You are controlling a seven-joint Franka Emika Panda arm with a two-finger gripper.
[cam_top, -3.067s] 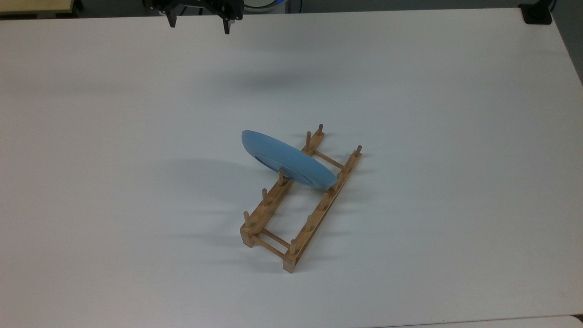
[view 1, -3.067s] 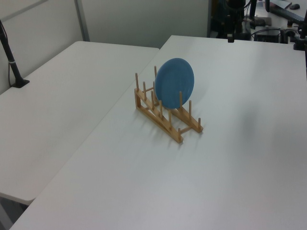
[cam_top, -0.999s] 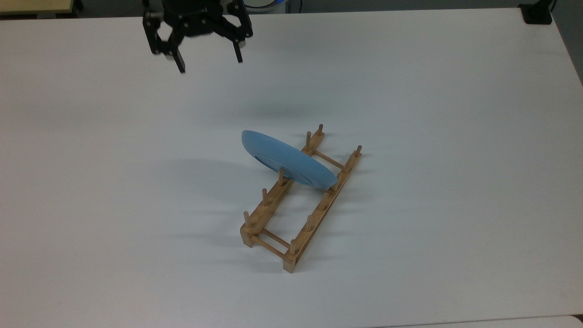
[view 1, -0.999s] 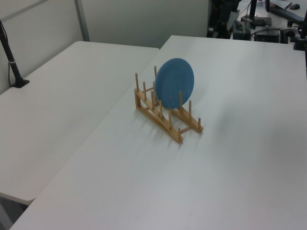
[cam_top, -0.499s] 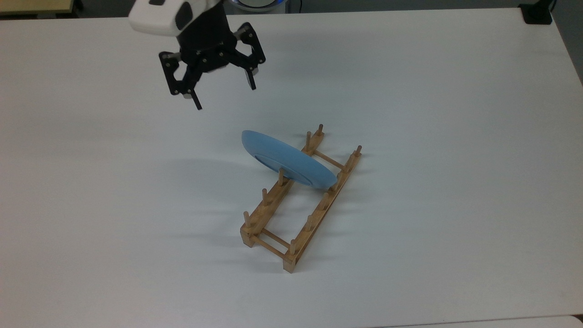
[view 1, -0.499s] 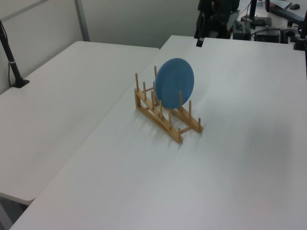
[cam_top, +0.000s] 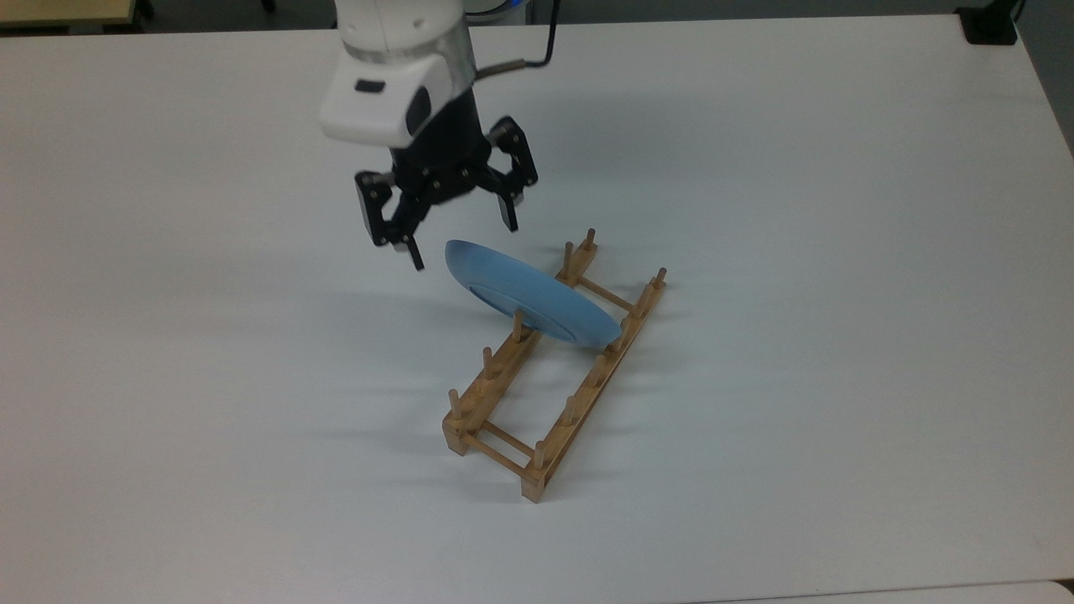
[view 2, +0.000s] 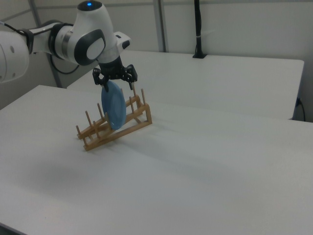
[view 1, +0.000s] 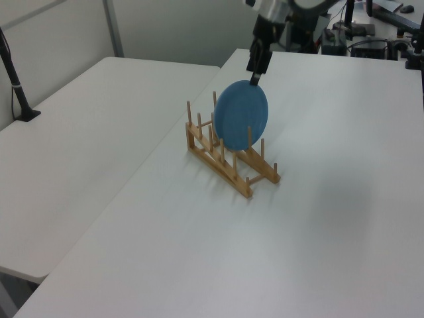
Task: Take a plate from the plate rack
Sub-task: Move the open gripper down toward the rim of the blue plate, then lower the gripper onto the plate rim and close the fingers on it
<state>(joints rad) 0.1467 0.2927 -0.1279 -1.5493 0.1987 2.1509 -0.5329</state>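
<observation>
One white table [cam_top: 839, 252] fills the top view, and the left view shows a second table [view 1: 86, 132] pushed against it on the left view's left. One robot arm [view 2: 73, 41] comes in from the top view's upper edge; its upper links are cut off there, while the right view shows more of the white body.

One wooden rack [cam_top: 545, 369] lies near the middle of the table, two long rails with thin crossbars and short pegs (five pegs per rail, as far as the top view lets me count). One light-blue plate [cam_top: 529, 294] stands on edge in it, leaning, in a slot toward the end nearer the arm. The plate hides some pegs and part of the rails behind it.

One gripper [cam_top: 461, 239] hangs just above the plate's top edge with its two fingers spread wide apart, holding nothing. In the left view one finger [view 1: 254, 78] seems to meet the rim; whether it touches cannot be told
</observation>
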